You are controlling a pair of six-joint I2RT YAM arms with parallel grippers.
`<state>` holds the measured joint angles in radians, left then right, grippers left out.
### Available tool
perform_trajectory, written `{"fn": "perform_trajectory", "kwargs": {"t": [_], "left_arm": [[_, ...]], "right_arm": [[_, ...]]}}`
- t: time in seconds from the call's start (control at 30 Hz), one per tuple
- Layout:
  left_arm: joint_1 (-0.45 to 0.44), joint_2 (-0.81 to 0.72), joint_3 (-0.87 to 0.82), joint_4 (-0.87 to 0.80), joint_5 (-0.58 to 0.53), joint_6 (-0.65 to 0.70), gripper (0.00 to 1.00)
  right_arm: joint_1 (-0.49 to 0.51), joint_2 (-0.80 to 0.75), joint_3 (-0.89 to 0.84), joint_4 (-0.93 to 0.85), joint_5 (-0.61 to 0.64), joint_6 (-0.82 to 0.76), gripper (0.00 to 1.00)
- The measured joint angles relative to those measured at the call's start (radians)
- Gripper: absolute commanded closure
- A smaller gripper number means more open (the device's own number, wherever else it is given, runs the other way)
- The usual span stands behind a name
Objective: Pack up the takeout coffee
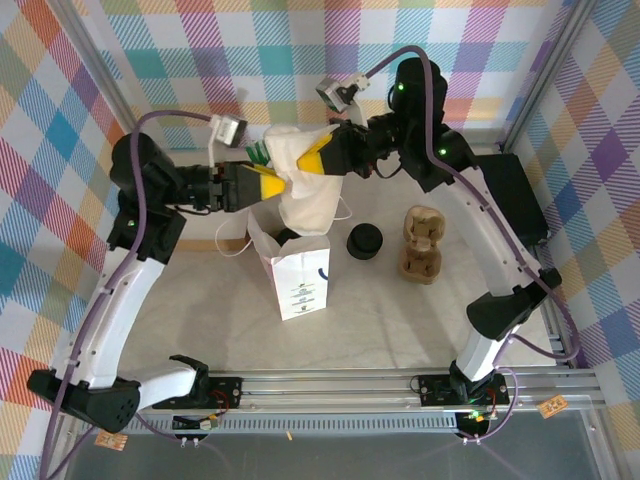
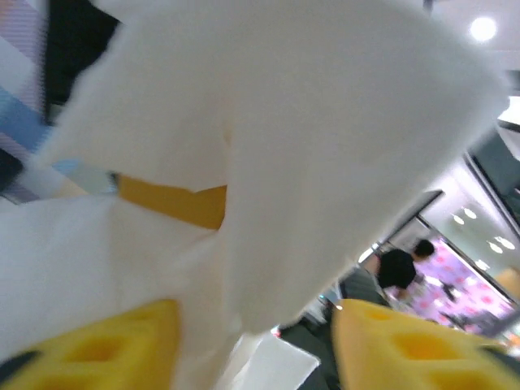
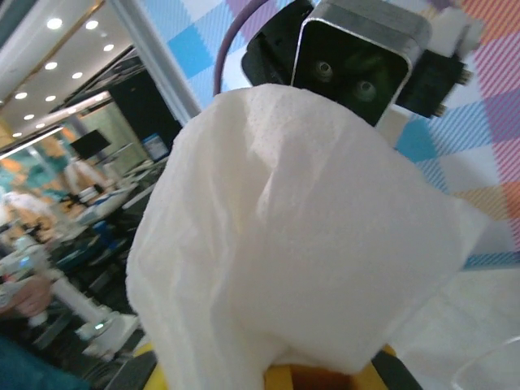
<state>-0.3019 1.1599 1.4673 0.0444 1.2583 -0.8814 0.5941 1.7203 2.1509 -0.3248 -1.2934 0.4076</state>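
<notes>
The left pincer and the right pincer meet above the back of the table, both at a large white paper napkin that hangs in crumpled folds between them. From the top camera, the right pincer's yellow fingers taper to a point buried in the napkin's upper edge. In the left wrist view one of those fingers pokes out of a fold, so that pincer looks clamped on the napkin. The left pincer's fingers stand well apart in its own camera. The napkin lies against one of them, and background shows in the gap beside the other, so this pincer is open.

The napkin's lower edge hangs over the open mouth of a white paper bag with blue logo, which stands upright near the middle of the table. A dark round shape in that mouth appears to be the black lid of the takeout coffee. Its body is hidden by the bag's walls. That puts the cup below both pincers, closer to the left one, with the napkin hanging between it and them.

A squat stack of black lids sits just right of the bag. A brown cardboard stack sits further right.
</notes>
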Motion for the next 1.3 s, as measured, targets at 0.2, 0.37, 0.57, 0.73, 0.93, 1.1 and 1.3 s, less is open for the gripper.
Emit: {"fn": "perform_trajectory", "kwargs": {"t": [0.2, 0.37, 0.57, 0.73, 0.93, 1.1, 1.3], "left_arm": [[0.111, -0.148, 0.029, -0.385, -0.212, 0.352, 0.00], [0.115, -0.272, 0.043, -0.637, -0.560, 0.600, 0.00], [0.115, -0.377, 0.031, -0.750, -0.972, 0.723, 0.00], [0.115, -0.435, -0.007, -0.753, -1.156, 0.747, 0.00], [0.115, -0.452, -0.026, -0.750, -1.232, 0.747, 0.00], [0.115, -0.451, -0.045, -0.750, -1.245, 0.740, 0.00], [0.115, -0.451, -0.061, -0.749, -1.245, 0.725, 0.00]], "right_arm": [[0.016, -0.089, -0.025, -0.154, 0.252, -0.224, 1.00], [0.108, -0.066, 0.061, -0.371, 0.449, -0.492, 1.00], [0.198, 0.017, 0.090, -0.557, 0.640, -0.723, 1.00], [0.222, 0.051, 0.040, -0.610, 0.765, -0.837, 1.00], [0.226, 0.084, 0.038, -0.639, 0.822, -0.922, 0.93], [0.238, 0.115, 0.038, -0.694, 0.816, -0.964, 0.83], [0.257, 0.152, 0.021, -0.739, 0.779, -0.969, 0.78]]}}
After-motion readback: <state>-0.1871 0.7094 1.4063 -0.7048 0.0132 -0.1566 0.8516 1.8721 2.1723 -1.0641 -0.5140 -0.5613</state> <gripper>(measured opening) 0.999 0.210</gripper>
